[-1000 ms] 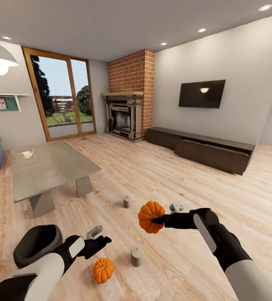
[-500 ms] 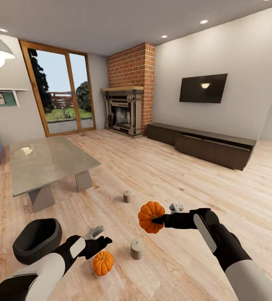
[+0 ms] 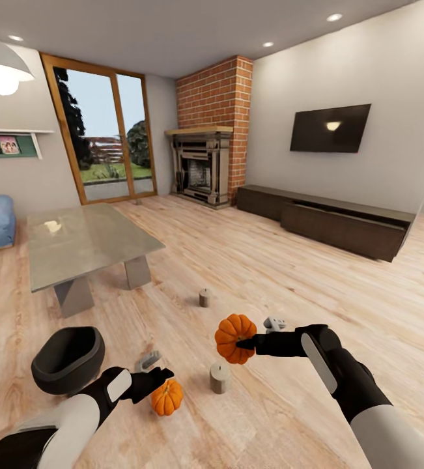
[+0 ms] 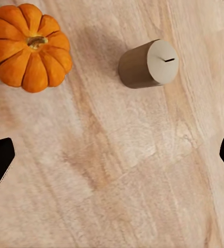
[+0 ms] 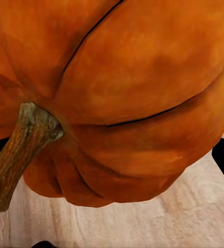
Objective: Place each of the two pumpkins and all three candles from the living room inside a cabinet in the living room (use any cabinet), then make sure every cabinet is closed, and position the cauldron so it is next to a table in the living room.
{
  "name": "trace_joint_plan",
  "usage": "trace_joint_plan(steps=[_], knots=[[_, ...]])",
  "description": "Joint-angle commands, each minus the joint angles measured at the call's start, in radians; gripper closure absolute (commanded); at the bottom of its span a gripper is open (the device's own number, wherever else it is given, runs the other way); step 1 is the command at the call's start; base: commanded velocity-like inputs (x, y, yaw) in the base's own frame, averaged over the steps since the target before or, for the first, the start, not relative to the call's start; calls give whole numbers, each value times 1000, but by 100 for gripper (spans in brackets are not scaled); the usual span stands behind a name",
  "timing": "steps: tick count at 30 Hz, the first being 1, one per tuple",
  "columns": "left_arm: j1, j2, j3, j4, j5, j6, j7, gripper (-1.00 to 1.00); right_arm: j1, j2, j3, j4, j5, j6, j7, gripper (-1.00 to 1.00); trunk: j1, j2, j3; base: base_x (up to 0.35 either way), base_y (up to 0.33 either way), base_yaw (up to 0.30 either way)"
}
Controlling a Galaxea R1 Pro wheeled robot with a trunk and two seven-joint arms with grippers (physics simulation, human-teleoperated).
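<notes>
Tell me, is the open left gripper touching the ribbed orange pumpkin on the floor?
Apart. The left wrist view shows bare floor between the left gripper and the ribbed orange pumpkin.

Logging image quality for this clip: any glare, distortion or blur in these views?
Head view: wide-angle stretch at the edges, lamp glare on the glass table. Left wrist view: sharp, soft shadows beside the floor pumpkin and candle. Right wrist view: the held pumpkin looms so close its texture looks soft.
</notes>
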Motion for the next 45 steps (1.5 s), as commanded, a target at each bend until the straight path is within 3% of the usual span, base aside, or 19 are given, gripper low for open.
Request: trace_joint_plan(steps=[1,7,13,21,28,30,33,45], knots=[[0,0,8,-2,-4,3,-2,-100,-1,-1,1,-1,3,2,2,100,4,-8,-6,0,0,140],[0,-1,5,5,-7,-79,-3,-100,-1,5,1,0,3,2,0,100,27,-50,-33,0,0,142],[0,-2,6,5,-6,-82,-4,-100,-1,6,-2,-1,2,-2,5,100,50,-92,-61,0,0,144],[0,-3,6,6,-6,-80,-16,-100,-1,6,-1,-1,1,-1,6,100,50,-92,-72,0,0,146],[0,-2,6,6,-7,-61,-79,-100,-1,6,-1,-1,0,-1,6,100,50,-92,-81,0,0,147],[0,-2,5,4,-9,-6,-111,-100,-1,6,-1,-1,1,0,6,100,50,-92,-84,0,0,149],[0,-2,4,3,-10,24,-123,-100,-1,6,-1,-1,1,0,6,100,50,-92,-86,0,0,110],[0,-2,5,3,-11,34,-136,-100,-1,6,-1,-1,1,-1,6,100,50,-92,-87,51,0,8]])
